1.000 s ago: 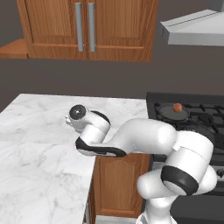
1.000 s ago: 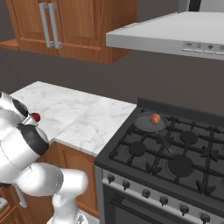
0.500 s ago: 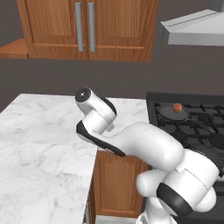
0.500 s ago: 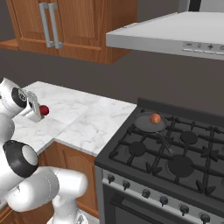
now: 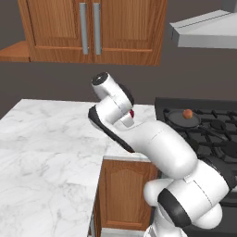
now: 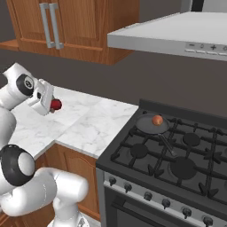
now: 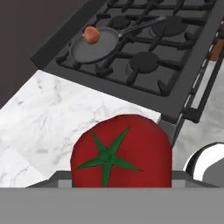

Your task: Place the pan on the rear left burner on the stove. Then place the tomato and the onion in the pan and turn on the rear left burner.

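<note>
My gripper (image 6: 50, 103) is shut on the tomato (image 6: 56, 104), a glossy dark red ball held in the air above the marble counter, left of the stove (image 6: 146, 176). The hand view shows the tomato (image 7: 120, 151) close up, its green stem star facing the camera. A sliver of the tomato (image 5: 132, 114) peeks out behind the hand. The dark pan (image 6: 150, 126) sits on the stove's rear left corner and covers that burner, its handle pointing toward the stove's middle. The orange-brown onion (image 6: 157, 119) lies inside the pan (image 7: 94, 47). From the left, the onion (image 5: 187, 113) also rests in the pan (image 5: 182, 120).
The white marble counter (image 6: 95, 126) runs left of the stove and turns toward the robot. Dark knobs (image 6: 166, 203) line the silver front panel. Wooden cabinets (image 5: 92, 28) and a grey range hood (image 6: 177, 37) hang above. Other burners (image 7: 143, 61) stand bare.
The arm has risen and swung the tomato up and to the right, toward the stove. The pan and onion have stayed put.
</note>
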